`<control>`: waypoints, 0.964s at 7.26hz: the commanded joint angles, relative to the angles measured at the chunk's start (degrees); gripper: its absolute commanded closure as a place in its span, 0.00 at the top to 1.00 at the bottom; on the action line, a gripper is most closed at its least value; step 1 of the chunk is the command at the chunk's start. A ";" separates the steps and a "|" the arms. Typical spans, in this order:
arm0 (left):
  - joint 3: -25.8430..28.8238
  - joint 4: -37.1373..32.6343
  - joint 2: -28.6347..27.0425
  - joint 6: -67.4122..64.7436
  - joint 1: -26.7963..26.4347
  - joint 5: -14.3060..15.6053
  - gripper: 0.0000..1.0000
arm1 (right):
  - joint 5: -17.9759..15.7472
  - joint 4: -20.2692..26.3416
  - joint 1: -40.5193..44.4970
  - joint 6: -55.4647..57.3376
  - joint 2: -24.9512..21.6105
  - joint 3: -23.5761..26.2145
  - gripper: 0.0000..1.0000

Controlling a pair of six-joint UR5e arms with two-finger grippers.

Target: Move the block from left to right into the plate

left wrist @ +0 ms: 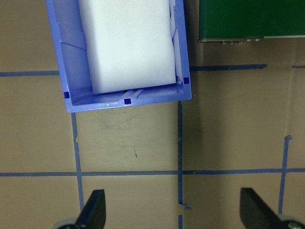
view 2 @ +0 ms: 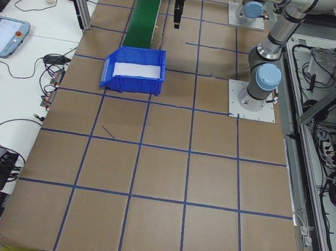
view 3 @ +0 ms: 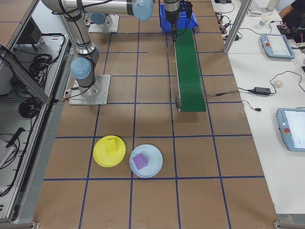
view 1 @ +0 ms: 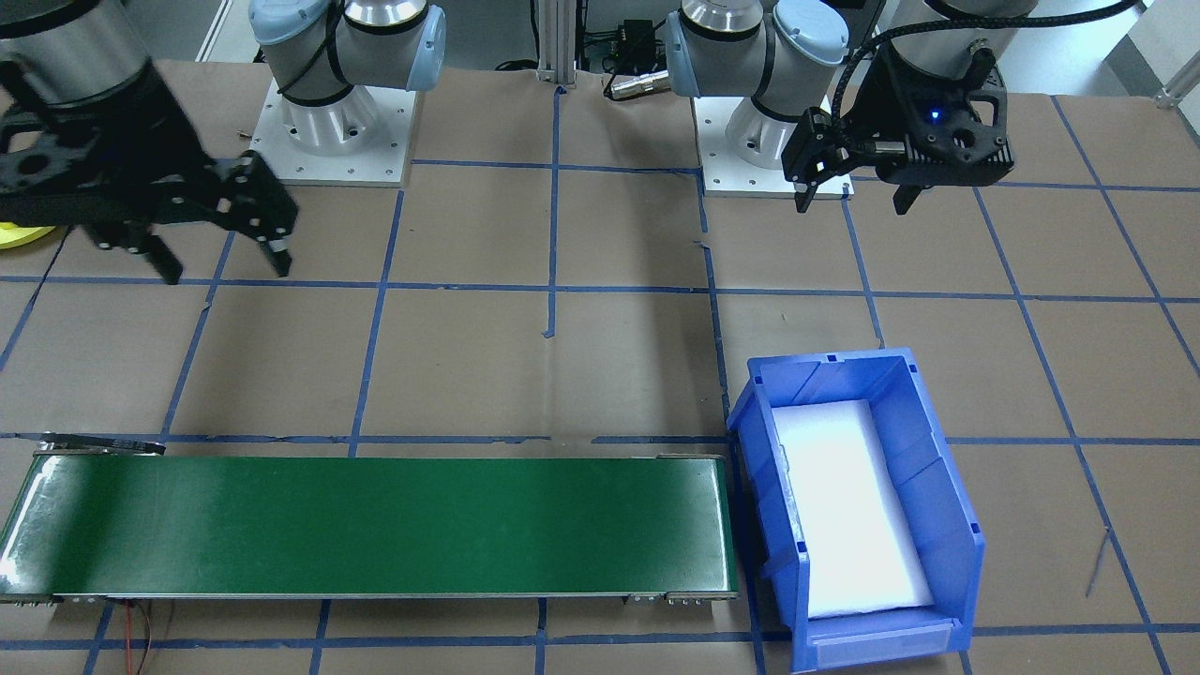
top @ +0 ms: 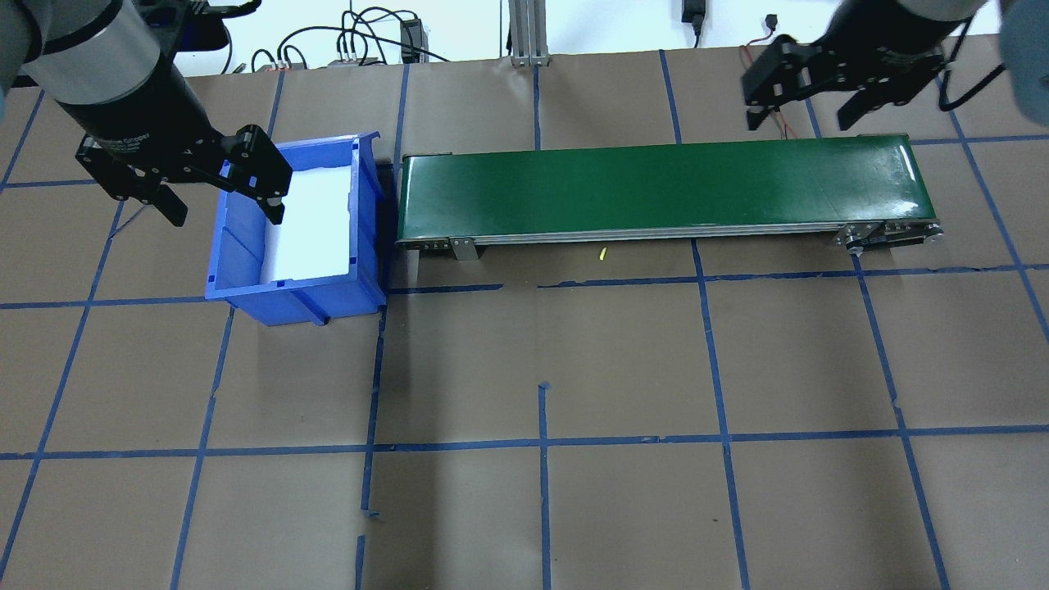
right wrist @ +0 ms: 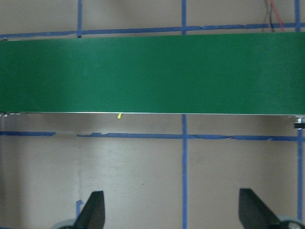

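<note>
The yellow plate (view 3: pixel 106 155) lies on the table past the belt's end, and a yellow block (view 3: pixel 112 144) rests on it. Only a sliver of that plate (view 1: pixel 19 236) shows in the front view, behind my right arm. My left gripper (top: pixel 227 215) hangs open and empty over the table beside the blue bin (top: pixel 295 287). In its wrist view the fingertips (left wrist: pixel 93 210) stand wide apart above bare table. My right gripper (top: pixel 801 123) hovers open and empty near the right end of the green conveyor belt (top: pixel 656 184); the belt (right wrist: pixel 152 74) carries nothing.
The blue bin (view 1: pixel 937 487) holds a white foam pad (view 1: pixel 848 506). A light-blue plate (view 3: pixel 152 169) with a purple block (view 3: pixel 139 161) sits beside the yellow plate. A tiny yellow scrap (top: pixel 602 254) lies in front of the belt. Blue tape lines grid the brown table.
</note>
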 commanded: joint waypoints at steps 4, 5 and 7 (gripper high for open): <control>-0.05 0.10 0.18 0.06 0.00 0.08 1.00 | -1.00 -2.78 7.09 6.23 0.40 2.99 1.00; -0.13 0.01 0.18 -0.02 0.00 -0.01 1.00 | -3.10 -2.69 5.78 3.44 0.32 2.73 1.00; -0.31 -0.34 0.18 0.06 0.00 -0.18 1.00 | -6.62 -1.90 4.71 1.83 0.14 2.55 1.00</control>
